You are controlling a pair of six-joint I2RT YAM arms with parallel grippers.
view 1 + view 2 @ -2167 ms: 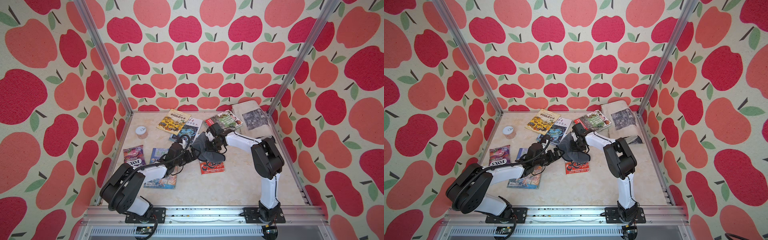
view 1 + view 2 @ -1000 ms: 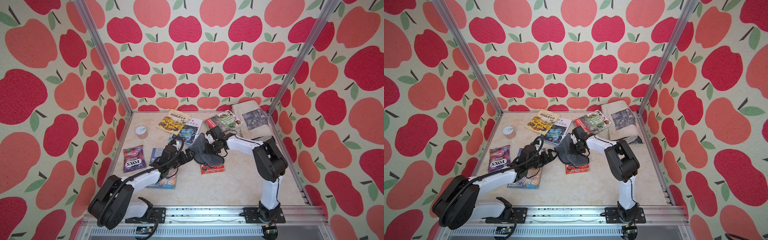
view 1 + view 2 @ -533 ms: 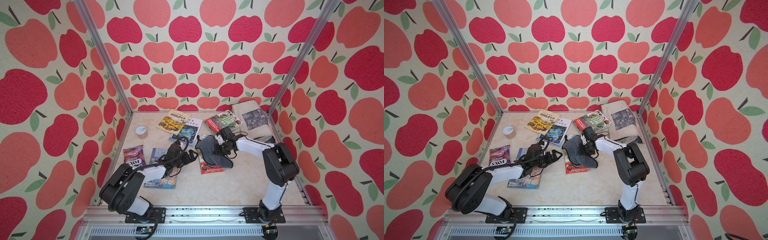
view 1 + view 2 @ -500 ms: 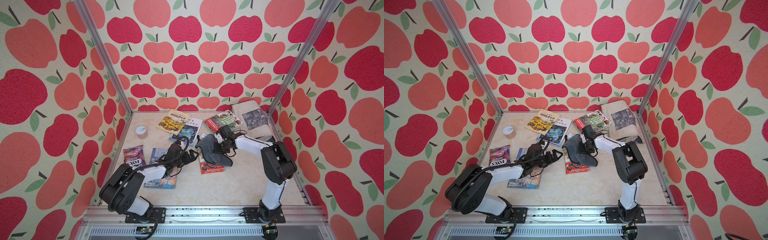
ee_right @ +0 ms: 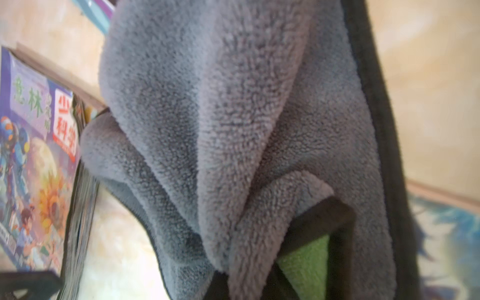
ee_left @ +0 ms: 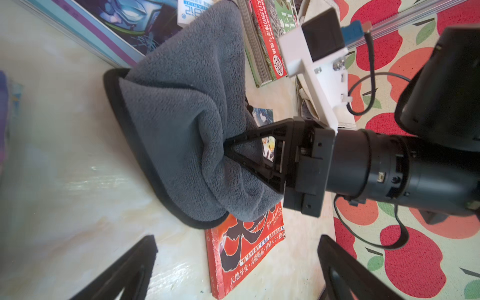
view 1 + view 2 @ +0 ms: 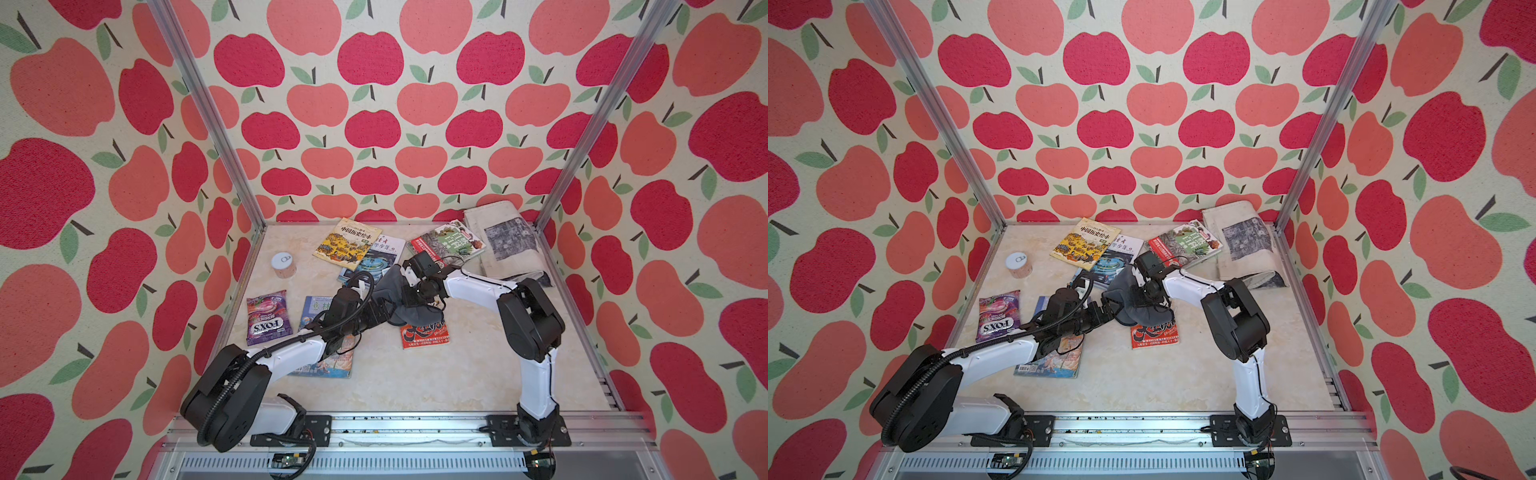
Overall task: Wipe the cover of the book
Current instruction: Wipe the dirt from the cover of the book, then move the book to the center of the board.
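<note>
A red book (image 7: 426,334) (image 7: 1154,332) lies flat mid-table, and a grey cloth (image 7: 409,307) (image 7: 1133,303) covers its far half. My right gripper (image 7: 409,293) (image 7: 1142,293) is shut on a bunched fold of the cloth (image 6: 181,117), pressing it down on the cover. The right wrist view is filled with the cloth (image 5: 233,117), its green underside (image 5: 306,262) showing by the jaws. My left gripper (image 7: 384,318) (image 6: 237,241) is open and holds nothing, low beside the cloth's left edge. In the left wrist view the book's bare red end (image 6: 246,249) lies between the spread fingers.
A yellow book (image 7: 347,243), a blue-white magazine (image 7: 374,259), a green-red book (image 7: 446,243) and a folded newspaper (image 7: 507,245) lie at the back. A small can (image 7: 284,264) and a purple candy bag (image 7: 268,318) are on the left. A blue magazine (image 7: 328,357) lies under my left arm.
My right gripper dragged the cloth to the right across the red book and back to the left. My open left gripper drew back slightly to the left.
</note>
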